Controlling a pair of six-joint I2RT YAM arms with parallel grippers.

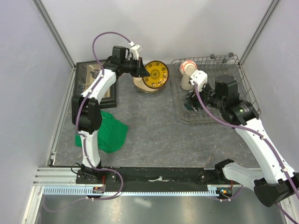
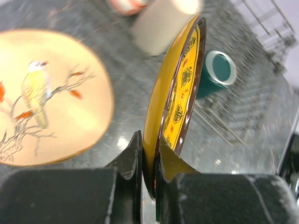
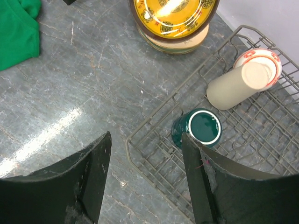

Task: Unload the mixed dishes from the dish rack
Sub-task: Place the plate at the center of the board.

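Left fingers (image 2: 132, 156) clamping rim of yellow patterned round plate (image 2: 180, 93). Right fingers (image 3: 93, 163) hanging apart over dark green glazed mug (image 3: 202, 128) in grey wire rack (image 3: 129, 148). Mug likely slick, fragile; pinching rim wall best.

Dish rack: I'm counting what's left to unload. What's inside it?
A green mug, a beige cup and a red-and-white bowl, partly hidden by the cup. The right fingers cover part of the rack, so anything there can't be seen.

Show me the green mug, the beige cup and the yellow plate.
green mug (image 3: 204, 127), right wrist view, inside its mouth
beige cup (image 3: 230, 91), right wrist view, side wall
yellow plate (image 2: 181, 91), left wrist view, patterned face
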